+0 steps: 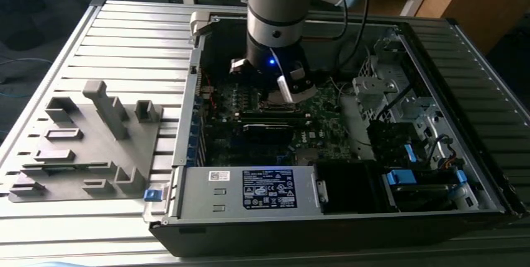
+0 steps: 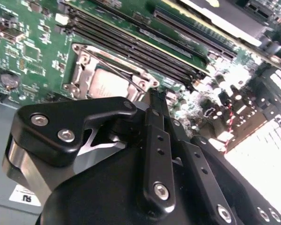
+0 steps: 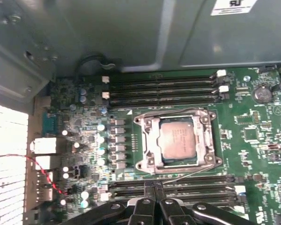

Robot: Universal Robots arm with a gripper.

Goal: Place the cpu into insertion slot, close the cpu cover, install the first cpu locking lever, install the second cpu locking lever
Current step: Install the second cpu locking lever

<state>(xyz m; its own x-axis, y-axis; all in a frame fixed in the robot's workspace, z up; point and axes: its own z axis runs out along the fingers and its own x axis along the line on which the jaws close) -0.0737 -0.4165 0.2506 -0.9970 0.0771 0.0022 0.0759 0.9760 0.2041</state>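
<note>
In the exterior view I see my arm reaching down into an open desktop computer case [image 1: 463, 174] that lies on a slatted metal table [image 1: 124, 37]. The gripper [image 1: 280, 96] hangs just above the motherboard [image 1: 240, 133], over the socket area toward the far side of the case. To the exterior view's left of the case sits a grey fixture tray [image 1: 83, 149] with upright pegs. The power supply [image 1: 248, 189] fills the near edge of the case.

In the second wrist view I look past the black gripper [image 2: 152, 101] body; its fingers [image 2: 154, 140] appear pressed together with nothing between them, the tips just beside the socket's edge. Beyond them the cpu [image 2: 107, 86] sits flat in the insertion slot [image 2: 82, 61], with the cpu cover [image 2: 86, 77] lying down around it. A thin wire lever [image 2: 114, 70] crosses over the frame. Long black memory slots [image 2: 131, 44] run past the socket.

In the first wrist view the gripper [image 3: 153, 187] tips meet, closed and empty, near the socket. The cpu [image 3: 179, 140] lies seated with its silver top showing through the opening of the cpu cover [image 3: 150, 143], inside the insertion slot [image 3: 213, 140]. One locking lever [image 3: 189, 173] slants free along the socket's edge nearest the fingertips. Memory slots [image 3: 161, 89] run on both sides.
</note>
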